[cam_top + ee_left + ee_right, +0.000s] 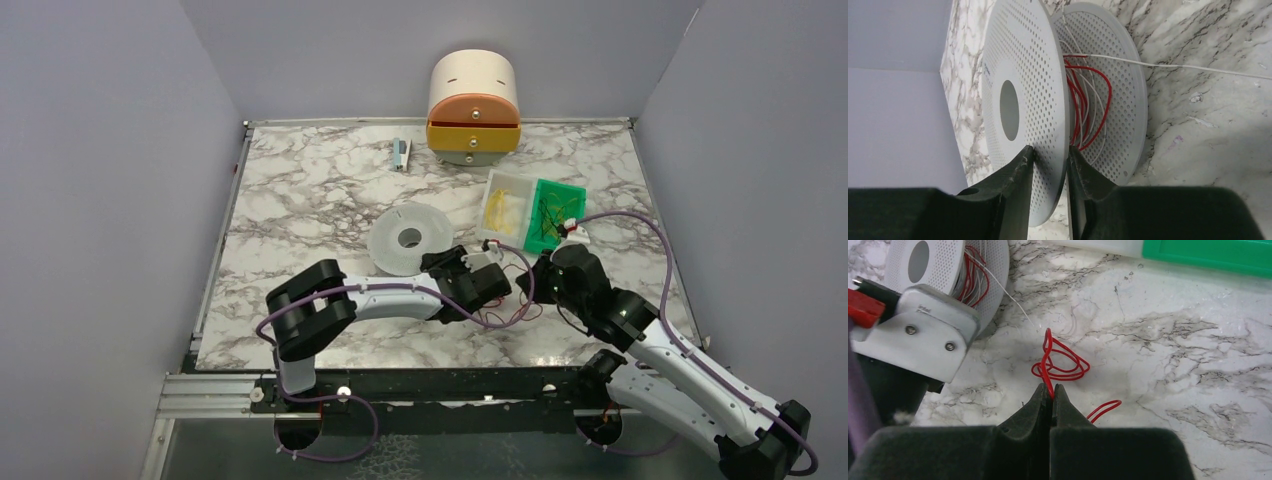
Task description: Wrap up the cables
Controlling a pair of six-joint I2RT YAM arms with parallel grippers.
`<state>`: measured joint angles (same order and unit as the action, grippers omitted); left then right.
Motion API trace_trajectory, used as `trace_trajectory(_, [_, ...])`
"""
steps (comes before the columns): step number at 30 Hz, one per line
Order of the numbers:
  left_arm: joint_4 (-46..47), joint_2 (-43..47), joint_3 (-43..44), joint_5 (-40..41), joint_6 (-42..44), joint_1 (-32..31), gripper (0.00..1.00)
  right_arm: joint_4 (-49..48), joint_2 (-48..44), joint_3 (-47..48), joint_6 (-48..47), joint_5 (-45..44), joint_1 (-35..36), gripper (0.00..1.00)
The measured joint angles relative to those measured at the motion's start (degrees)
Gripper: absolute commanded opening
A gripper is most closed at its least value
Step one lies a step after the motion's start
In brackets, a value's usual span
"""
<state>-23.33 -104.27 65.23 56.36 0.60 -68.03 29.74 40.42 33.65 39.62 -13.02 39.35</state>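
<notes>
A white perforated spool (408,238) lies mid-table. My left gripper (1050,155) is closing on one flange of the spool (1023,90); red cable (1087,105) and a white wire are wound loosely on its core. My right gripper (1050,389) is shut on a thin red cable (1060,362) that curls in loops on the marble just ahead of the fingertips. Another red loop (1104,409) lies to the right of the fingers. In the top view the red cable (515,272) lies between the two grippers, left (470,262) and right (545,272).
A white tray (505,200) with yellow wires and a green tray (555,212) with dark wires sit right of the spool. A round orange-and-cream drawer unit (472,110) stands at the back. A small stapler (400,153) lies beside it. Walls close three sides.
</notes>
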Motion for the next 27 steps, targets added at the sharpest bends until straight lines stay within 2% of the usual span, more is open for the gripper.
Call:
trace_trajectory(7, [-0.09, 5.20, 0.00, 0.74, 0.96, -0.85, 0.11, -0.13, -0.02, 0.02, -0.22, 0.04, 0.02, 0.01])
trace_trajectory(12, [-0.46, 12.52, 0.02, 1.77, 2.10, -1.05, 0.00, -0.28, -0.61, 0.79, -1.77, 0.90, 0.00, 0.01])
trace_trajectory(17, [-0.35, 17.38, 0.11, 0.96, 1.88, -1.18, 0.00, -1.44, -3.23, 3.56, -5.66, 3.54, 0.02, 0.01])
trace_trajectory(27, [-2.86, 19.67, 0.07, -2.10, -1.64, 0.15, 0.00, -0.79, -6.32, 13.25, -14.86, 9.79, 0.02, 0.01])
